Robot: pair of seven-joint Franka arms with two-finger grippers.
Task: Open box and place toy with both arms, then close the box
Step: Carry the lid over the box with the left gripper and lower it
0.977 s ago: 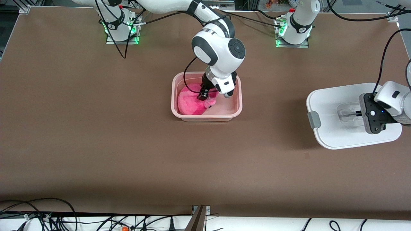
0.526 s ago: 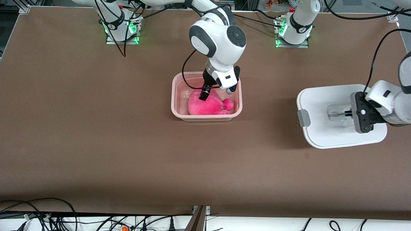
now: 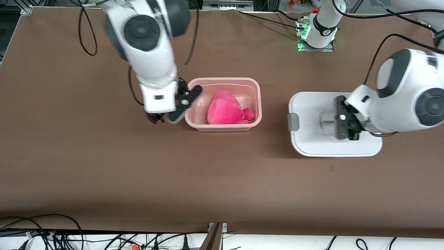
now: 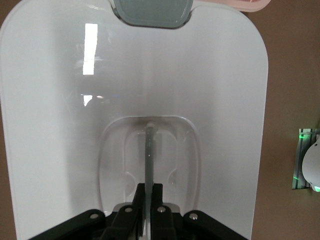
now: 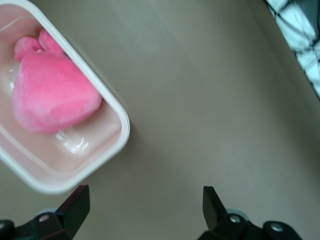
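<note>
Pink plastic forms the box (image 3: 222, 104), which stands open near the middle of the brown table (image 3: 104, 166) in the front view. The toy (image 3: 226, 108), a bright pink plush, lies inside it, filling the half toward the left arm's end, with a small knob of plush against the wall there. The right pincer (image 3: 163, 118) hangs just beside the box, at the end toward the right arm's base, over bare table; from here its fingers are mostly hidden under the white wrist. The white lid (image 3: 308, 139) sits apart from the box, toward the left arm's end of the table, with a grey clip (image 3: 293, 122) on the edge facing the box. The left pincer (image 3: 341, 118) is at the clear handle (image 3: 326, 122) in the middle of the lid.

From the left wrist view, the lid (image 4: 215, 100) fills nearly the whole picture, and the grey clip (image 4: 152, 12) shows at its edge. The left pincer (image 4: 148, 200) is closed tight on the thin clear handle (image 4: 149, 150), its black fingers (image 4: 157, 192) pressed to either side of the bar. A sliver of the pink box rim (image 4: 252, 5) peeks past the lid.

From the right wrist view, the right pincer (image 5: 145, 205) is spread wide and holds nothing, its two black fingers (image 5: 75, 205) well apart over bare table. The box (image 5: 105, 150) lies close by, with the toy (image 5: 52, 100) resting inside it.
</note>
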